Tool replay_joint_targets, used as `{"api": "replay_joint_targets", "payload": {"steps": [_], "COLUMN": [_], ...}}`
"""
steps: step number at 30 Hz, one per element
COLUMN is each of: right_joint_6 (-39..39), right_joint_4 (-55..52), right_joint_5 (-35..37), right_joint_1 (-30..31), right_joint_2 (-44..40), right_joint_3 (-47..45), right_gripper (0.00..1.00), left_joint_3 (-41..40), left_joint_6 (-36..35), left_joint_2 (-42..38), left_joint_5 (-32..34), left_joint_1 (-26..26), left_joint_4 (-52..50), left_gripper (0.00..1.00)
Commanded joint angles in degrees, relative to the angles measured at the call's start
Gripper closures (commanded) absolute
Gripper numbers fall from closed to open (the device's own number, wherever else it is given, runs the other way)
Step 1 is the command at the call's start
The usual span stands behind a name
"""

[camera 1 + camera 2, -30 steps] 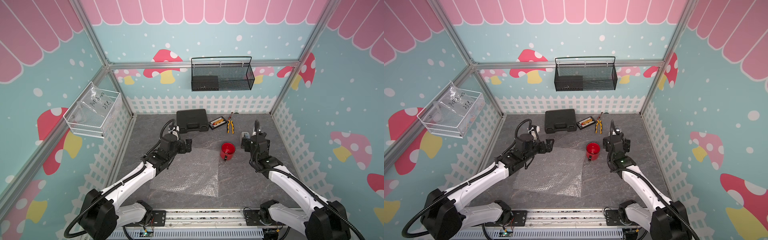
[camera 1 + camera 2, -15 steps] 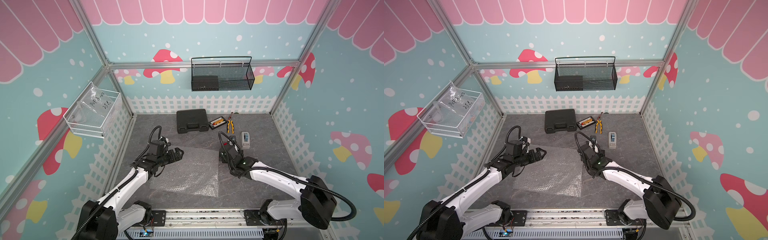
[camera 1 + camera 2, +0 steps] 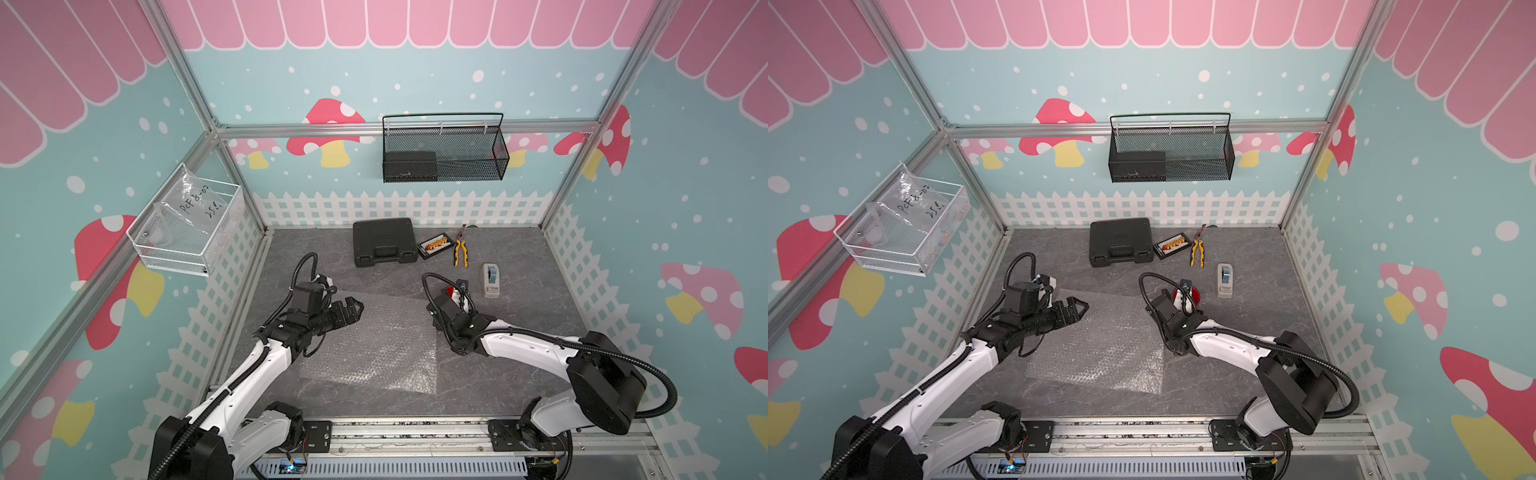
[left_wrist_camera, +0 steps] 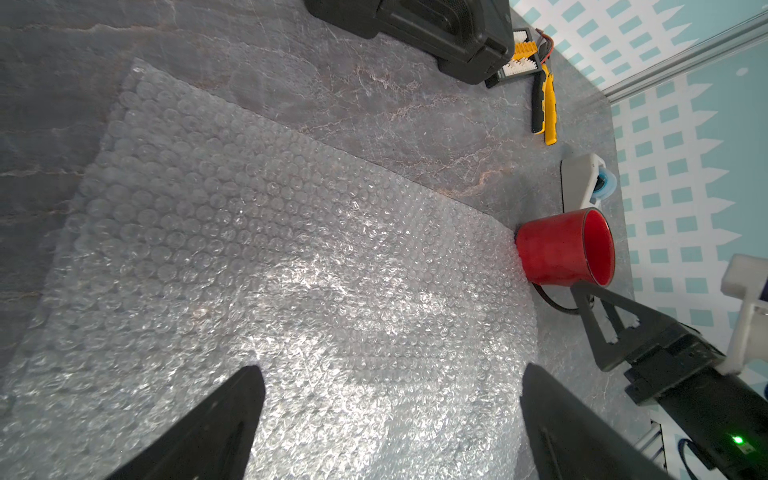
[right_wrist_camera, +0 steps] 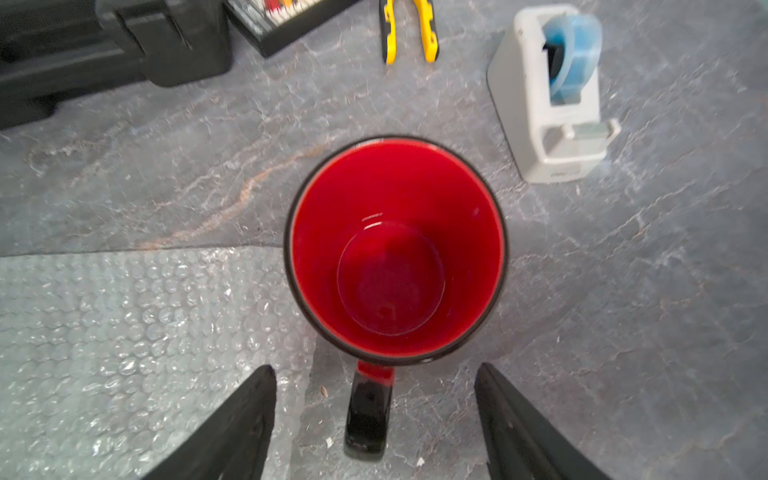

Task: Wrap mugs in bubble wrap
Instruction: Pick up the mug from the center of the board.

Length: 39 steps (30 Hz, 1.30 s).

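Clear plastic bag [image 3: 190, 201] in the white wire basket [image 3: 176, 254] bears handwriting: "PCF8-02"; below it, "25".

We look down on a grey marbled floor [image 3: 519, 332] edged by a white picket-fence border [image 3: 399, 208]. Teal walls [image 3: 291, 62] carry red mushrooms and pink scallops. A black mesh basket [image 3: 469, 162] hangs at twelve o'clock, a white wire basket [image 3: 226, 224] at ten.
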<state>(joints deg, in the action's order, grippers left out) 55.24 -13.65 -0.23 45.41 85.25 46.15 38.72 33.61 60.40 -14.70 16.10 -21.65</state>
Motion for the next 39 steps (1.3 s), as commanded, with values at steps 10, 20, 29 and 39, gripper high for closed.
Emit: {"api": "replay_joint_targets", "payload": {"steps": [10, 20, 29, 39], "right_joint_6": [-0.2, -4.9, -23.9, -50.2], "right_joint_4": [0.5, 0.4, -2.6, -1.3], "right_joint_5": [1.3, 3.6, 8.0, -18.9], "right_joint_1": [-2.8, -3.5, -2.9, 0.9], "right_joint_2": [3.3, 1.3, -7.5, -12.1], "right_joint_3": [-0.5, -2.1, -0.4, 5.3], "right_gripper": [0.38, 0.79, 0.93, 1.0], "left_joint_3": [1.7, 0.1, -1.7, -2.6], "left_joint_6": [-1.0, 1.2, 4.9, 6.9], "left_joint_2": [-1.6, -3.6, -5.0, -6.0], "left_joint_5": [2.3, 1.7, 0.7, 0.0], "left_joint_1": [-0.9, -4.0, -8.7, -15.4], "left_joint_4": [-2.5, -3.4, -3.6, -8.4], "left_gripper": [0.01, 0.01, 0.01, 0.01]}}
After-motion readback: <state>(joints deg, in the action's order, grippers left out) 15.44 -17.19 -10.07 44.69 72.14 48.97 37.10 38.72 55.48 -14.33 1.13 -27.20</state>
